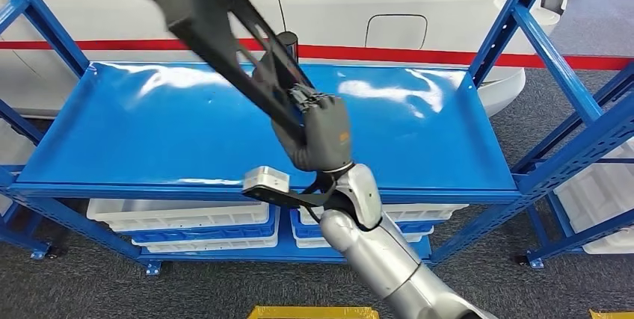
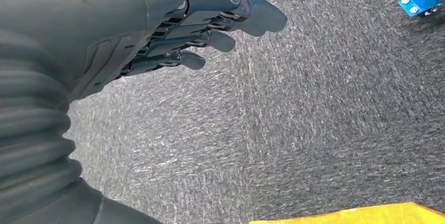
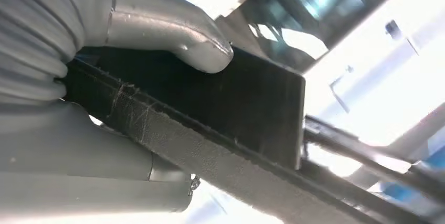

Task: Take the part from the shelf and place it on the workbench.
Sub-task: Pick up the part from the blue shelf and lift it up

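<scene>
R hand [image 1: 323, 134] at frame centre gripped the part [image 1: 217, 31], raised toward upper left, prob. to clear the shelf [image 1: 419, 155]; L hand [image 2: 173, 35] hung over carpet, fingers apart, holding nothing

**Arms and hands, as recorded**

Right arm [image 1: 389, 259]: silver, raised forward; right hand [image 1: 318, 136] gripped the part [image 1: 217, 28], thumb [image 3: 173, 35] pressed flat on it. Left hand [image 2: 157, 30]: hung low, fingers [image 2: 210, 40] apart, apparently holding nothing.
</scene>
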### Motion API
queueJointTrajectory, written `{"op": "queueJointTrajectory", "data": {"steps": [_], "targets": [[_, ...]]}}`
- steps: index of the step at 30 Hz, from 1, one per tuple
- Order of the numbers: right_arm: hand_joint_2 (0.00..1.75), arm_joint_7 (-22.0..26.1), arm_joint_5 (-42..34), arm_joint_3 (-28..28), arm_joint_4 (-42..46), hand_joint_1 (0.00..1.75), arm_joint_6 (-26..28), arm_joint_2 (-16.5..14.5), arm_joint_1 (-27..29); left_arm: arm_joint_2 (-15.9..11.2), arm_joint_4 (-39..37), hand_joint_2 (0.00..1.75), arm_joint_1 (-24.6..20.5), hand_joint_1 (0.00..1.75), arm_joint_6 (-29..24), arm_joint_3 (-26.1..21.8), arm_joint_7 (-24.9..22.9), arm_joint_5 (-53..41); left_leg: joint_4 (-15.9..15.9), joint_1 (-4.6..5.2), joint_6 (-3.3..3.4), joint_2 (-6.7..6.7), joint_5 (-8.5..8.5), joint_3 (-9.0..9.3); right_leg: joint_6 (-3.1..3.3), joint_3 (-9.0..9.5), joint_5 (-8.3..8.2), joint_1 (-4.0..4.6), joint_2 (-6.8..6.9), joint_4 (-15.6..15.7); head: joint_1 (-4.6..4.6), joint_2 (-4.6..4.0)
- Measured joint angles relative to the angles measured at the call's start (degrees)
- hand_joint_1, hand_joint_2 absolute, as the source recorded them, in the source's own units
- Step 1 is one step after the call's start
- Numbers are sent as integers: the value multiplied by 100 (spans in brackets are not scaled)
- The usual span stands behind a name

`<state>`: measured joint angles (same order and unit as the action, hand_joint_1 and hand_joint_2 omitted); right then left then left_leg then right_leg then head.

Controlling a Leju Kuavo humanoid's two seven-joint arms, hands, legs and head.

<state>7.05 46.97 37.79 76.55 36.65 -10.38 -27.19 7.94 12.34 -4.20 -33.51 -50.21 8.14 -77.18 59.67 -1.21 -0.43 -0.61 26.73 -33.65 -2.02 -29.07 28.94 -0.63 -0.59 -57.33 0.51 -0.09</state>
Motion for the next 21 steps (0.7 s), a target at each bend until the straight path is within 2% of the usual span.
{"op": "queueJointTrajectory", "data": {"steps": [4,8,13,21], "targets": [[175,1085,-1654,-52,1191,175,-83,425,510,0,-7,0,29,0,365,-30,117,218,1,0,0,-5,0,1,0,1,0,0,2,1,1,0],[175,2042,-2832,-58,2512,175,-301,903,1146,-2,-8,175,69,0,891,-190,571,581,1,0,0,-5,1,-3,0,-2,0,1,4,1,1,0],[175,2325,-3181,-54,3638,175,-500,1346,1703,-7,-8,175,76,0,1002,-350,770,714,0,0,0,-2,3,-5,0,-6,1,5,3,1,2,0],[175,2347,-3242,-54,4215,175,-570,1652,2001,-7,-8,175,75,0,998,-466,829,755,0,0,0,0,1,6,0,-5,1,6,3,0,2,0]]}}
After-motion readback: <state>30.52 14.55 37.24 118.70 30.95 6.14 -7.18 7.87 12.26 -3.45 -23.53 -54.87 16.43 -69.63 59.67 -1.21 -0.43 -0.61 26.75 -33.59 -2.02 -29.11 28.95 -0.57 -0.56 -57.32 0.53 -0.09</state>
